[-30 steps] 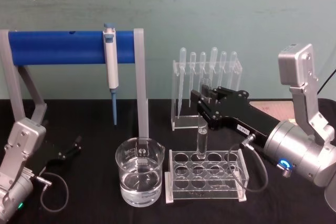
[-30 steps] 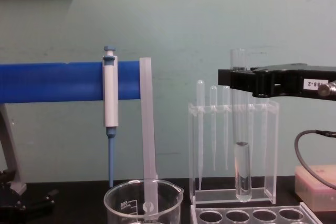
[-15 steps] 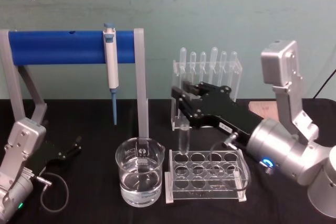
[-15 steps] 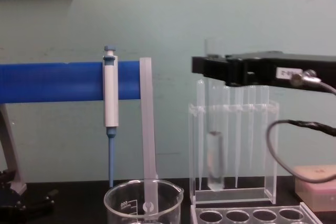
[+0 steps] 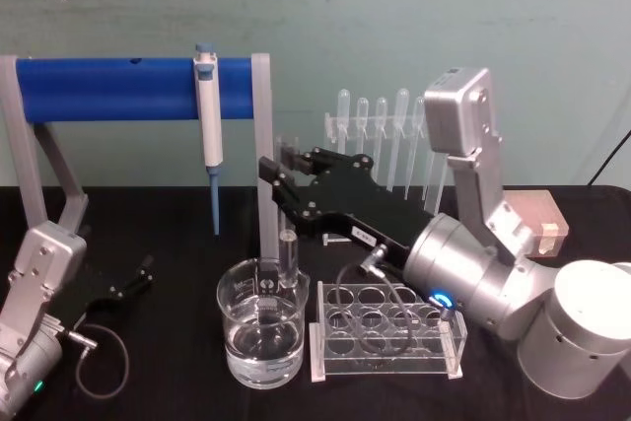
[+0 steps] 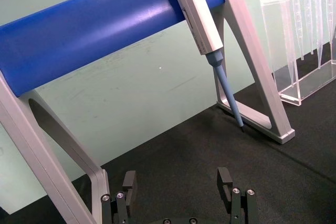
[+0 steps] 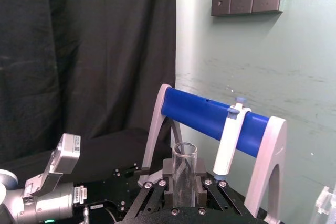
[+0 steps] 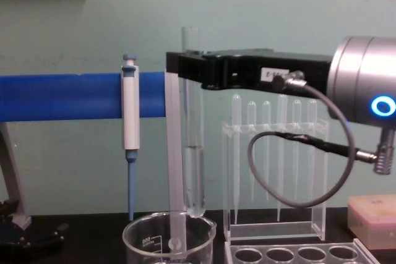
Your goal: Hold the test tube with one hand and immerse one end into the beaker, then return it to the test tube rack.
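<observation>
I'm at the dipping step. The right gripper carries the test tube upright above the beaker. In the chest view the tube's rounded bottom sits about level with the rim and is not yet in the water.

The next move, as I judge it, is a slow straight descent. It has to stay inside the rim and clear of the grey stand post just beside the tube, and the tube then goes to the test tube rack.

In the right wrist view the fingers press in from 2 sides and pinch the glass just below its open rim, with no gap that I can see. The left gripper is parked low at the table's left, its fingers spread and holding nothing.
</observation>
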Tool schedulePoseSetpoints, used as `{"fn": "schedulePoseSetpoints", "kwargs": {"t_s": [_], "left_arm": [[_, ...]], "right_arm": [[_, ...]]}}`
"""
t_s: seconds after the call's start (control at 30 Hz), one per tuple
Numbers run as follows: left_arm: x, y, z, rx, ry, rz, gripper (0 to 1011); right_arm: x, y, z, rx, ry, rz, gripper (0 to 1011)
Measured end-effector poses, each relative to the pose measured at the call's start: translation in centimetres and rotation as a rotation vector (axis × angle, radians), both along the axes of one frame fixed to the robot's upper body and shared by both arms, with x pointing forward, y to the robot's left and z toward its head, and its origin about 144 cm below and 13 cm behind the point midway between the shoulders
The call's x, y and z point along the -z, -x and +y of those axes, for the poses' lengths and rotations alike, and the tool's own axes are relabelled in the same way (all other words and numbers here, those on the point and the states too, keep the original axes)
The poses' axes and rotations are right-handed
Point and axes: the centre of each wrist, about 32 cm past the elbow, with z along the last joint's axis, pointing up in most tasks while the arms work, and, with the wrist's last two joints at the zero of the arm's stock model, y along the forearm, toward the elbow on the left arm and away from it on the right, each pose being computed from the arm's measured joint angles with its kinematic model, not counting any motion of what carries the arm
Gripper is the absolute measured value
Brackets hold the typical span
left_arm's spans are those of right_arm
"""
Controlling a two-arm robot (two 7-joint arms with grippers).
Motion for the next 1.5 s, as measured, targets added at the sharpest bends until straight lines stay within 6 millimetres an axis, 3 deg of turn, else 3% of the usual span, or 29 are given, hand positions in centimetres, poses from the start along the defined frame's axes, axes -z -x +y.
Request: {"fn": "schedulePoseSetpoints", "kwargs": {"t_s": [0.43, 0.63, 1.07, 1.5], "left_arm": [[0.0, 0.0, 0.0, 0.0, 0.0, 0.0, 1000], [0.0, 0.0, 0.0, 0.0, 0.0, 0.0, 1000], [0.0, 0.0, 0.0, 0.0, 0.0, 0.0, 1000], [0.0, 0.0, 0.0, 0.0, 0.0, 0.0, 1000]], "right_arm": [[2.1, -1.1, 1.7, -0.022, -0.006, 0.004, 225], [4.4, -1.5, 2.3, -0.025, -0.006, 0.003, 225], [8.5, -1.7, 2.0, -0.015, -0.023, 0.012, 225], [10.0, -1.6, 1.9, -0.021, -0.01, 0.007, 225]]}}
